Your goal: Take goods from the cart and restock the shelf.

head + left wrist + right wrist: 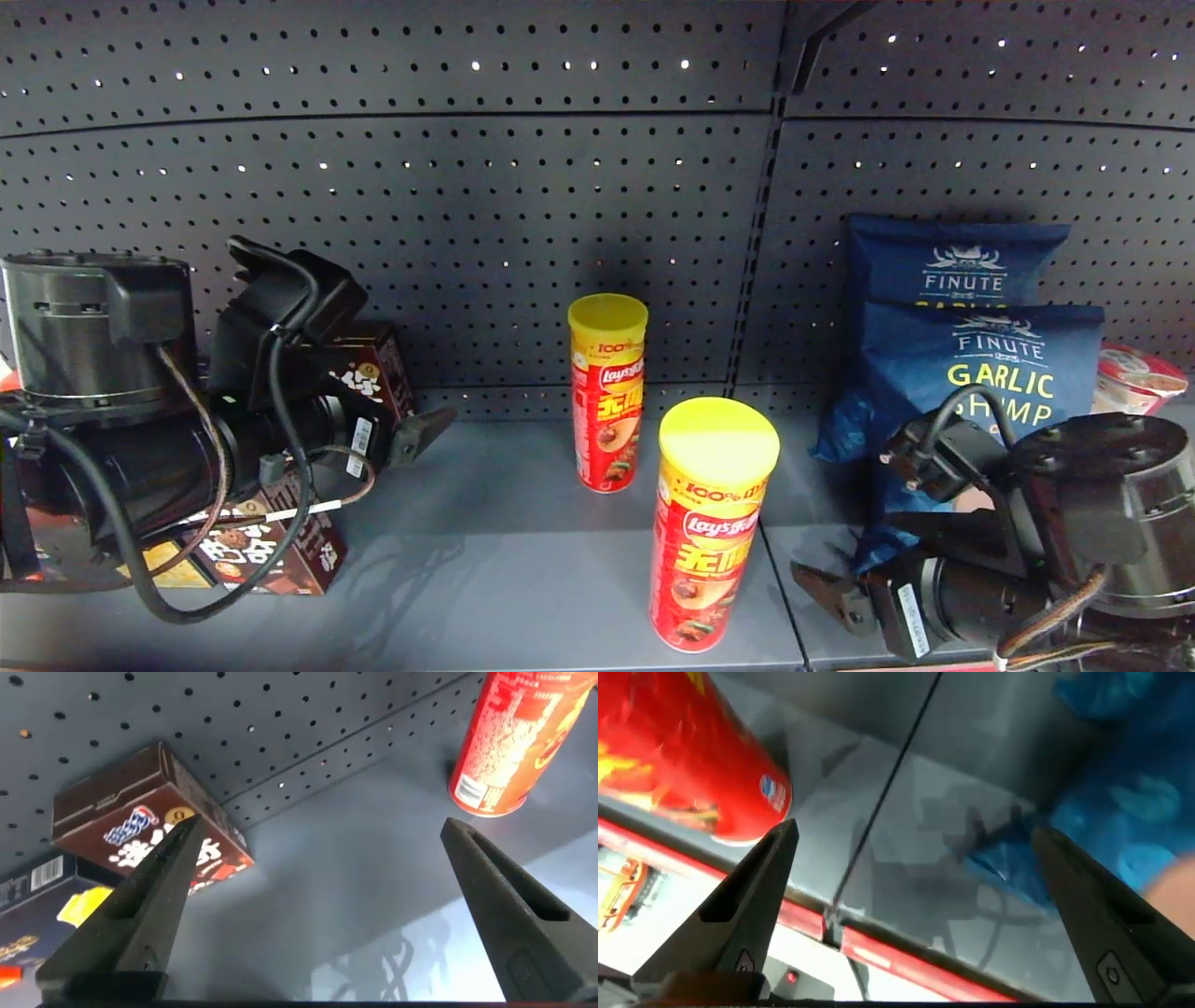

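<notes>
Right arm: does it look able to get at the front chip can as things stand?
Probably yes. The right gripper is open, low beside the front chip can, nothing between them. The can stands just outside one finger, so a sideways shift looks needed; the blue bags are on its other side.

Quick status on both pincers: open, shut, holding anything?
Left pincer: open, holding nothing.
Right pincer: open, holding nothing.

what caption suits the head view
Front chip can and rear chip can stand on the shelf between left gripper and right gripper
</notes>
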